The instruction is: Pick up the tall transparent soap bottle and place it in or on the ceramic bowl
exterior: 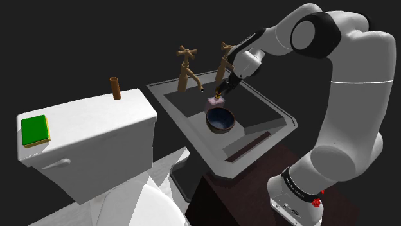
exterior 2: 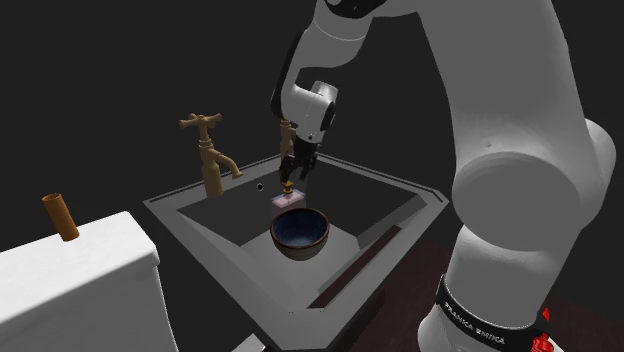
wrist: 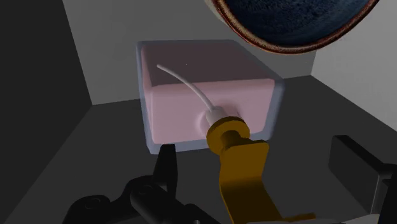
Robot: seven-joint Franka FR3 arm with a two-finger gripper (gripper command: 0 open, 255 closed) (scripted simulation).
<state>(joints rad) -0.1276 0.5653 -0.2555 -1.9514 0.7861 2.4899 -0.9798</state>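
Shoulder view: I see the dark sink (exterior: 168,85), its raised rim boxing in the basin. The dark bowl (exterior: 220,119) sits mid-basin, with bare floor toward the shoulder view's right. The pink soap bottle (exterior: 215,101) stands just beside the bowl, on the side nearer the taps (exterior: 187,67). My gripper (exterior: 223,92) hangs over it, fingers (wrist: 168,164) spread either side of the amber pump (wrist: 245,159), gripping nothing.
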